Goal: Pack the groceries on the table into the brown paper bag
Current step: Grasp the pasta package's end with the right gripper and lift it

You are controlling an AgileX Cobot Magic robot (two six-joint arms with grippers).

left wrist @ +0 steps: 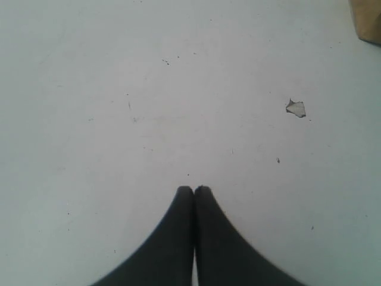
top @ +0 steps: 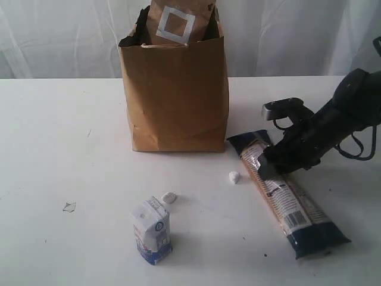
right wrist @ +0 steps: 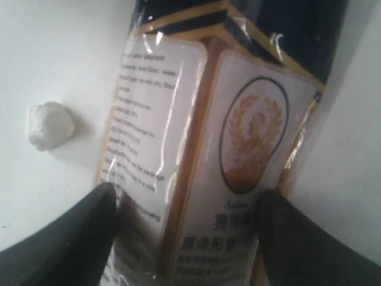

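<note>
Two fingers of the right gripper (right wrist: 187, 193) are straddling the long dark packet (top: 290, 207), which is lying flat on the table (top: 59, 149) just right of the brown paper bag (top: 175, 101). Whether they are pressing it yet cannot be told. Gripped near its upper end, the packet is likely to sag, slip out, or catch the bag rim. The left gripper (left wrist: 194, 190) is hanging pressed together above the table.

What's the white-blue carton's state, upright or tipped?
Upright: the small white-blue carton stands on its base on the table, folded top uppermost, in front of the brown paper bag and clear of it.
</note>
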